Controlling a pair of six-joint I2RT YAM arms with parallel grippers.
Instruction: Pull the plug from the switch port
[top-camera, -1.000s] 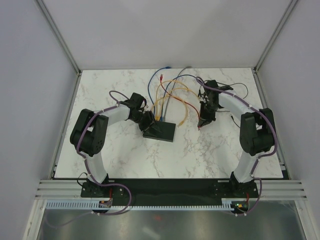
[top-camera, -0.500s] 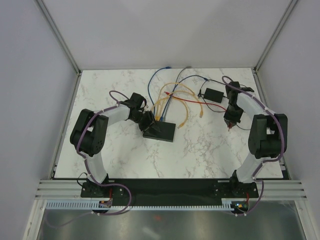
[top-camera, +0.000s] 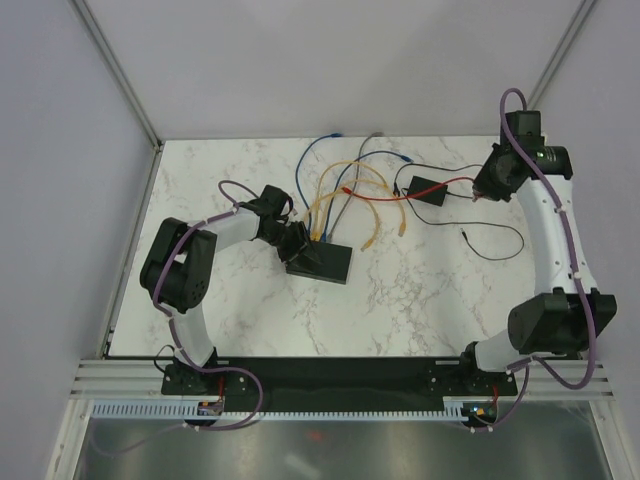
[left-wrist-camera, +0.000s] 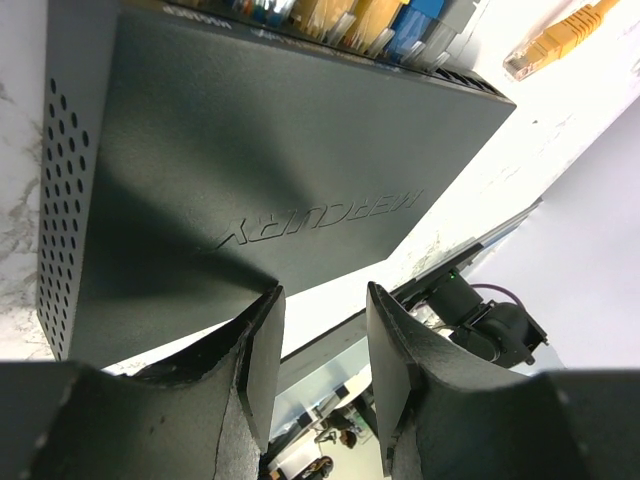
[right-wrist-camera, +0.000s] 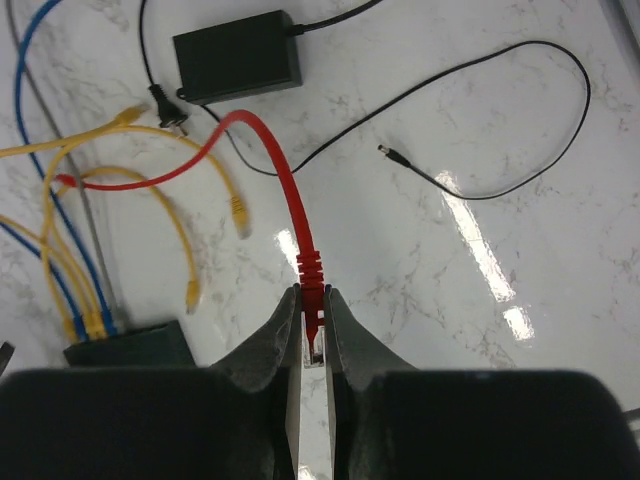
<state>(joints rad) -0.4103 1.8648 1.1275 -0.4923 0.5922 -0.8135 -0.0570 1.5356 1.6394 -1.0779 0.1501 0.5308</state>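
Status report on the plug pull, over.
Left gripper open, at the switch edge. Right gripper shut on red plug, free of the switch. Yellow cables, blue cable plugged in.

White marble table (top-camera: 250, 310), black adapter block (right-wrist-camera: 237, 57) near far edge, thin black cord (right-wrist-camera: 392, 153) looping beside it, loose yellow cables (right-wrist-camera: 238, 208)

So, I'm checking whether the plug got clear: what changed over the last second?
The right end effector, shut on the red plug, swung from the middle of the table out to the far right, trailing the red cable. The left end effector, the switch and its plugged-in cables stayed put.
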